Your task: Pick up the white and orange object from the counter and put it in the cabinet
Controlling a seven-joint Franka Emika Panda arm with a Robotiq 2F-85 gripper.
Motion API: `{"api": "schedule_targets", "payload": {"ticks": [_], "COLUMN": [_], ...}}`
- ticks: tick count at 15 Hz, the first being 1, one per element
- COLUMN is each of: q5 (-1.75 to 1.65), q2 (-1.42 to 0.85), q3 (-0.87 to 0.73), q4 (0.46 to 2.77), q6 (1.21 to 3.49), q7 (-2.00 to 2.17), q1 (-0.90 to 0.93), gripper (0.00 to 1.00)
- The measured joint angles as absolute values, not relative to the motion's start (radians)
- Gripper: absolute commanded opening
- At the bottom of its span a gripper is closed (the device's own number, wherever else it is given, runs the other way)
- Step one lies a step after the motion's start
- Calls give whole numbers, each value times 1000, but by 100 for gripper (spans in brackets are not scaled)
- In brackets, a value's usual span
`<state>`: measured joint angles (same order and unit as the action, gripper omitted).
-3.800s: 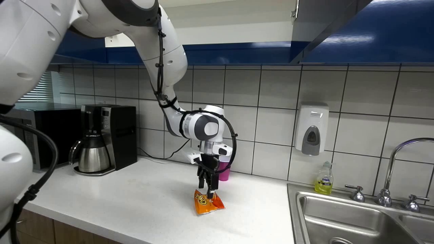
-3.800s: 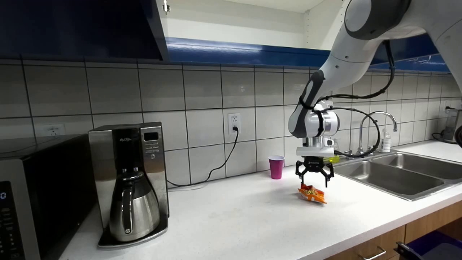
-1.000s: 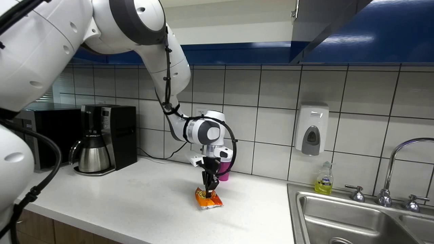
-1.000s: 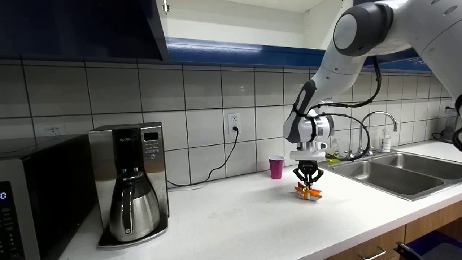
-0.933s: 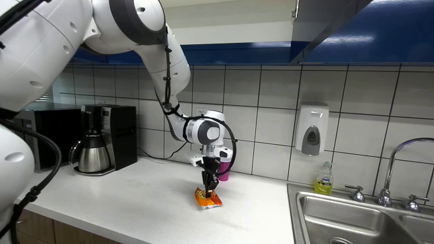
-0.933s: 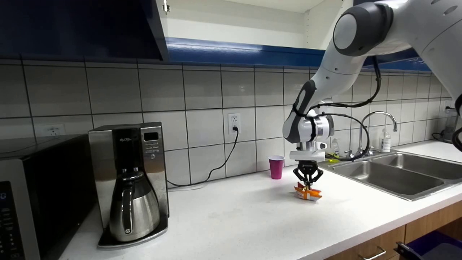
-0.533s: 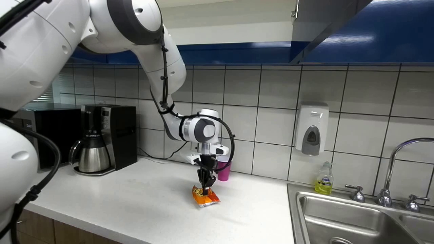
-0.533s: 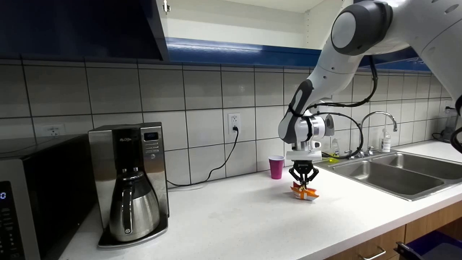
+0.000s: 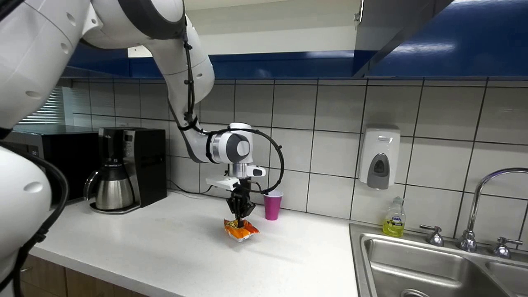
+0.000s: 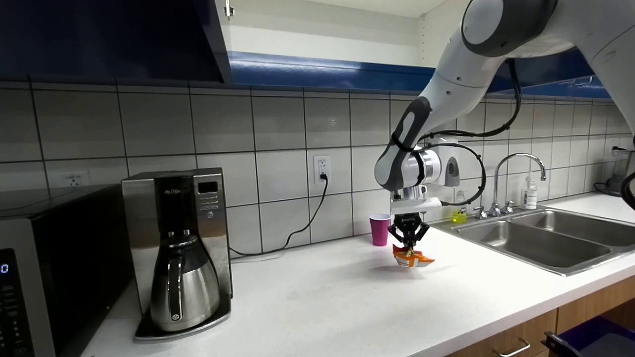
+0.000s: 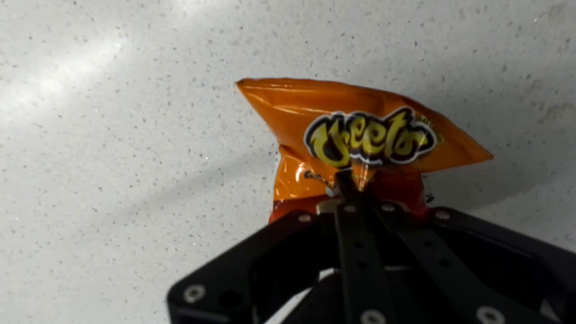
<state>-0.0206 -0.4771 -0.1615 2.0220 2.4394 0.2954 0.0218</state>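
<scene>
From the left in an exterior view, find a microwave (image 9: 78, 156), then a coffee maker (image 9: 150, 161) with a steel carafe (image 9: 114, 192) on the white desk (image 9: 165, 247). Next, note the fingers (image 9: 240, 222) clamped on the orange Cheetos bag (image 9: 241, 232), just above the desk, below the open cabinet (image 9: 284, 64). Farther right, see a magenta cup (image 9: 272, 207), a wall-mounted soap dispenser (image 9: 381, 144), a dish soap bottle (image 9: 394, 222) and a sink (image 9: 357, 260).

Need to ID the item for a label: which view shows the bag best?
Wrist view: the bag is largest there and its Cheetos lettering is legible, though the gripper hides part of it. Both exterior views show the bag small, pinched by the gripper, its lettering not readable.
</scene>
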Motion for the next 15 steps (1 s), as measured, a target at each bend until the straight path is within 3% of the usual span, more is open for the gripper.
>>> {"api": "schedule_targets", "payload": {"ticks": [15], "q5": [-225], "q2": [-81], "q3": [-91], "q4": [2416], "q6": [2441], "q7": [211], "q1": [82], "gripper": [0]}}
